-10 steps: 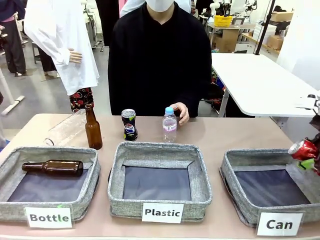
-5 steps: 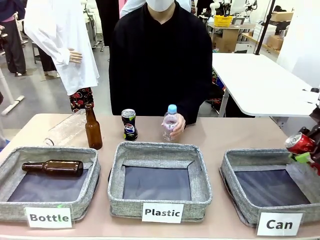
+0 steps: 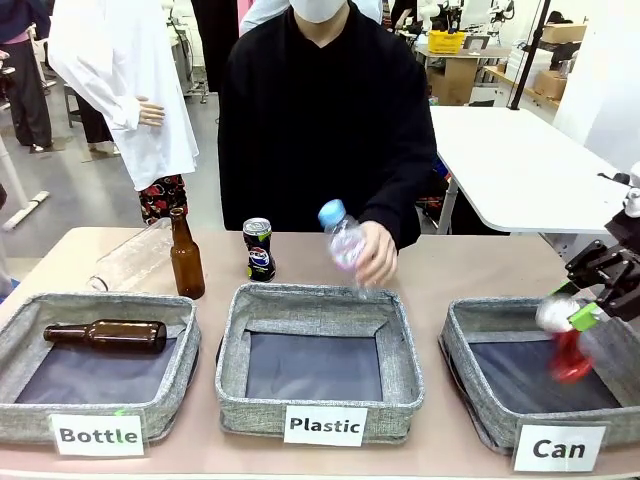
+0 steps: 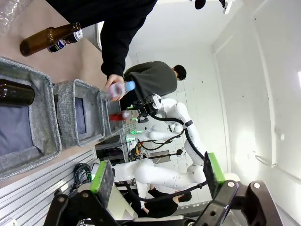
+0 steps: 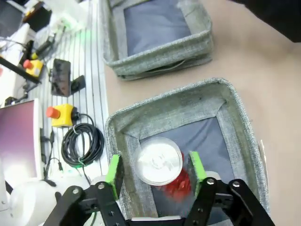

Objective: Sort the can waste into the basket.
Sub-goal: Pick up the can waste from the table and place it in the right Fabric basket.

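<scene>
Red can is seen upright just under the spread right end effector, over the Can basket. Left end effector is held open; empty.

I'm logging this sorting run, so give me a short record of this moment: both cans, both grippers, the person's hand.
red can: blurred, just under the right gripper, inside the Can basket's walls
Pepsi can: upright on the table, behind the Plastic basket
right gripper: open, over the Can basket
left gripper: open, empty
hand: holds a plastic bottle above the Plastic basket
</scene>
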Available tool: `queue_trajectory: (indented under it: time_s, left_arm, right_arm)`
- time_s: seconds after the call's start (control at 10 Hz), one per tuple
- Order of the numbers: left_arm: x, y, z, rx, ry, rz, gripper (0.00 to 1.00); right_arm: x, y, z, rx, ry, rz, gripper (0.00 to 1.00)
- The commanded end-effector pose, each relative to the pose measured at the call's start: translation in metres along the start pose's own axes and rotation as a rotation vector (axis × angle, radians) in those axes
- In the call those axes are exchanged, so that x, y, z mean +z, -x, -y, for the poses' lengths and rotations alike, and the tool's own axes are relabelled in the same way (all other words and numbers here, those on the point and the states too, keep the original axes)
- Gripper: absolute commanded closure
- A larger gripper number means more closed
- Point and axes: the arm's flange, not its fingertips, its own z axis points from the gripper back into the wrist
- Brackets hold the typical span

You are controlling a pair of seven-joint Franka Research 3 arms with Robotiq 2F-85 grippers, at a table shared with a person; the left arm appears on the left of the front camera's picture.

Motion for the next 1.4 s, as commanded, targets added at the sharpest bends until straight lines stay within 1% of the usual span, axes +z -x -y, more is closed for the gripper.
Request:
queue_trajectory:
  time_s: [0.0,0.1,0.2,0.3,0.4,0.5,0.6,0.7,0.8,0.9,1.0,1.1,1.2,1.3]
  left_arm:
    - [-0.001,0.0,0.003,0.008,0.007,0.008,0.0]
    - [-0.001,0.0,0.003,0.008,0.007,0.008,0.0]
    - [-0.001,0.0,0.003,0.008,0.007,0.008,0.0]
    - [-0.001,0.0,0.003,0.008,0.007,0.008,0.0]
    - [-0.001,0.0,0.003,0.008,0.007,0.008,0.0]
    - [-0.001,0.0,0.003,0.008,0.007,0.008,0.0]
    - [-0.001,0.0,0.003,0.008,0.007,0.008,0.0]
    - [-0.001,0.0,0.003,0.008,0.007,0.008,0.0]
    - [-0.001,0.0,0.003,0.008,0.007,0.008,0.0]
    - [-0.001,0.0,0.003,0.008,0.007,0.008,0.0]
    - [-0.001,0.0,0.003,0.008,0.007,0.008,0.0]
    - [-0.001,0.0,0.003,0.008,0.007,0.008,0.0]
    - [-0.001,0.0,0.003,0.008,0.007,0.008,0.0]
    - [-0.001,0.0,0.003,0.008,0.007,0.008,0.0]
  right_arm:
    - [-0.003,0.001,0.004,-0.016,0.001,0.023,0.0]
    - [-0.002,0.002,0.005,-0.049,-0.008,0.03,0.0]
    - [0.003,0.002,0.01,-0.108,-0.023,0.067,0.0]
    - [0.009,0.004,0.015,-0.184,-0.054,0.13,0.0]
    - [0.02,0.005,0.021,-0.274,-0.147,0.231,0.0]
    - [0.032,0.003,0.025,-0.336,-0.248,0.457,0.0]
    - [0.043,-0.001,0.032,-0.432,-0.31,0.73,0.0]
    - [0.051,-0.002,0.04,-0.517,-0.361,0.844,0.0]
    - [0.053,0.0,0.046,-0.556,-0.385,0.856,0.0]
    - [0.051,0.002,0.05,-0.59,-0.407,0.822,0.0]
    - [0.047,0.003,0.054,-0.626,-0.39,0.789,0.0]
    - [0.042,0.006,0.059,-0.631,-0.401,0.694,0.0]
    - [0.034,0.01,0.066,-0.633,-0.304,0.574,0.0]
    - [0.046,0.015,0.059,-0.599,-0.409,0.769,0.0]
